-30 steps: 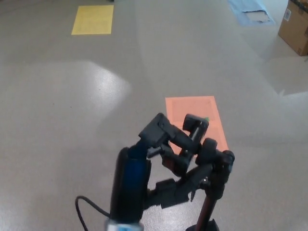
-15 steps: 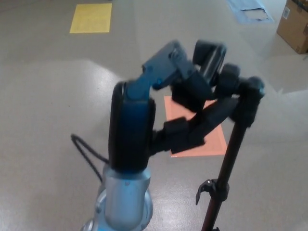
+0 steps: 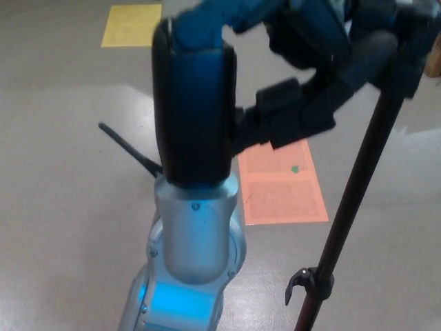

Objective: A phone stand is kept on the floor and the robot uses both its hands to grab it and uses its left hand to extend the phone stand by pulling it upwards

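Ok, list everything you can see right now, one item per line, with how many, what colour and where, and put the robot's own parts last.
phone stand: one, black pole with a clamp low down, right side, top held by the hand
orange mat: one, orange, on the floor at centre, carrying a small green dot
yellow mat: one, yellow, floor at upper left
floor: grey, glossy, throughout
cable: one, black, left of the forearm
left hand: one, black, raised at top, closed on the phone stand
left forearm: one, black and silver, centre

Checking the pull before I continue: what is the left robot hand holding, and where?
The left robot hand grips the phone stand at the top of its pole.
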You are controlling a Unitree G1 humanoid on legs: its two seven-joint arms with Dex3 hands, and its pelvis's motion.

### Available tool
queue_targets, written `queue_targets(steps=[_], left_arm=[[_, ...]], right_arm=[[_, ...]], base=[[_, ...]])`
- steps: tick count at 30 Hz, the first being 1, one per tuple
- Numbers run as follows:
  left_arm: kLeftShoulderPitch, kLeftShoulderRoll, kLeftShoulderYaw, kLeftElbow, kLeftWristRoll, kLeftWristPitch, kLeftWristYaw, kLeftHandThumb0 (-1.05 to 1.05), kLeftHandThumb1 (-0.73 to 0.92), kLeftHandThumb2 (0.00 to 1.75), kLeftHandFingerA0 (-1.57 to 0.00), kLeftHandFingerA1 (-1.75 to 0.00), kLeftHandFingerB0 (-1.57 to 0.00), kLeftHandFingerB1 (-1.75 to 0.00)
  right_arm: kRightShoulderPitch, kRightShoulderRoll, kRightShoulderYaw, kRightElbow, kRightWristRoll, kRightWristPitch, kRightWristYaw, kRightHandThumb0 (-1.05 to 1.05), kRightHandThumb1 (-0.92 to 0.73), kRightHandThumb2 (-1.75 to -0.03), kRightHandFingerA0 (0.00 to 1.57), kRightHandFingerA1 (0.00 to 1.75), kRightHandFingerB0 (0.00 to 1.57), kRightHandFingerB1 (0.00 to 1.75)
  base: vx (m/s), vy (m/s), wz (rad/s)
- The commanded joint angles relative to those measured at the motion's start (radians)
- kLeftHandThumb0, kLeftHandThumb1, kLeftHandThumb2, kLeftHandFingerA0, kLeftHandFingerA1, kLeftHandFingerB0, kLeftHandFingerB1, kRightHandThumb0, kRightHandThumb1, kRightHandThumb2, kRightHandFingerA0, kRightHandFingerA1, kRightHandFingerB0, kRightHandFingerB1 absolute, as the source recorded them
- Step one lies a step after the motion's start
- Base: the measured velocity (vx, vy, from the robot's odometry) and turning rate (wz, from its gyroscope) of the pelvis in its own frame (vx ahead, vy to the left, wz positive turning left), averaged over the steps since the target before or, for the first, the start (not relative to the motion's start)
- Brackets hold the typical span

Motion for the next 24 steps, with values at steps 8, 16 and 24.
queue_targets(steps=[8, 16, 24], left_arm=[[-0.144, -0.044, 0.054, -0.006, 0.007, 0.088, -0.017, -0.27, 0.59, 0.59, -0.98, -1.75, -0.84, -1.75], [-0.065, -0.017, 0.034, 0.005, 0.031, 0.054, 0.004, -0.23, 0.61, 0.58, -0.97, -1.75, -0.79, -1.75], [0.144, -0.006, -0.029, -0.021, -0.010, 0.021, 0.012, -0.20, 0.62, 0.59, -0.94, -1.74, -0.90, -1.75]], right_arm=[[0.014, -0.004, -0.012, 0.005, 0.013, -0.023, 0.029, -0.35, -0.89, -0.66, 1.20, 1.75, 0.92, 1.75], [0.015, -0.006, -0.024, 0.000, 0.022, -0.037, 0.049, -0.35, -0.89, -0.66, 1.21, 1.75, 0.92, 1.75], [0.024, 0.001, -0.041, -0.014, 0.032, -0.060, 0.067, -0.31, -0.89, -0.66, 1.20, 1.75, 0.93, 1.75]], base=[[0.00, 0.000, 0.00], [0.00, 0.000, 0.00], [0.00, 0.000, 0.00]])
